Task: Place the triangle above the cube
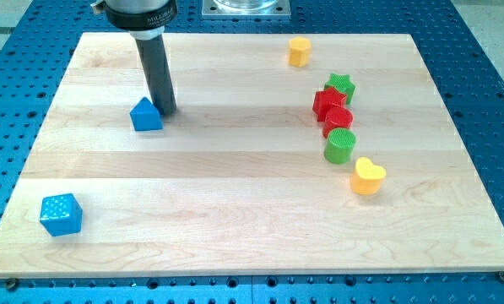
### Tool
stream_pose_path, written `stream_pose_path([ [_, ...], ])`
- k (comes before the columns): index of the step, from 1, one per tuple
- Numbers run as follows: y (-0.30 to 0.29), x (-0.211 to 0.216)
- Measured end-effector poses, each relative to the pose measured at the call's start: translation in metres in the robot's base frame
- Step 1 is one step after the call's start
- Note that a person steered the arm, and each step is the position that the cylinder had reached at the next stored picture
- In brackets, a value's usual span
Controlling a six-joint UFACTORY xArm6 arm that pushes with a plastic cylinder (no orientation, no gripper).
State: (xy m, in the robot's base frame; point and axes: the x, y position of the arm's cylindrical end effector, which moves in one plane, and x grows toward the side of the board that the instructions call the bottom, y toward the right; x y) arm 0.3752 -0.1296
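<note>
A blue triangle block [146, 116] lies on the wooden board [235, 186] at the upper left. My tip [166, 111] stands right beside it, touching or nearly touching its right upper side. A blue cube [61, 214] sits near the board's lower left corner, well below and to the left of the triangle.
At the right stand a green star [342, 86], a red star [327, 102], a red cylinder [338, 119], a green cylinder [340, 145] and a yellow heart [368, 176] in a loose column. A yellow hexagonal block [299, 51] sits near the top edge.
</note>
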Motion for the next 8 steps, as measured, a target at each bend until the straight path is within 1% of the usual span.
stream_pose_path([
  [1,-0.024,0.015],
  [2,-0.071,0.029],
  [3,-0.090,0.062],
  [4,-0.090,0.078],
  [5,-0.056,0.043],
  [6,-0.005,0.041],
  [8,0.009,0.106],
])
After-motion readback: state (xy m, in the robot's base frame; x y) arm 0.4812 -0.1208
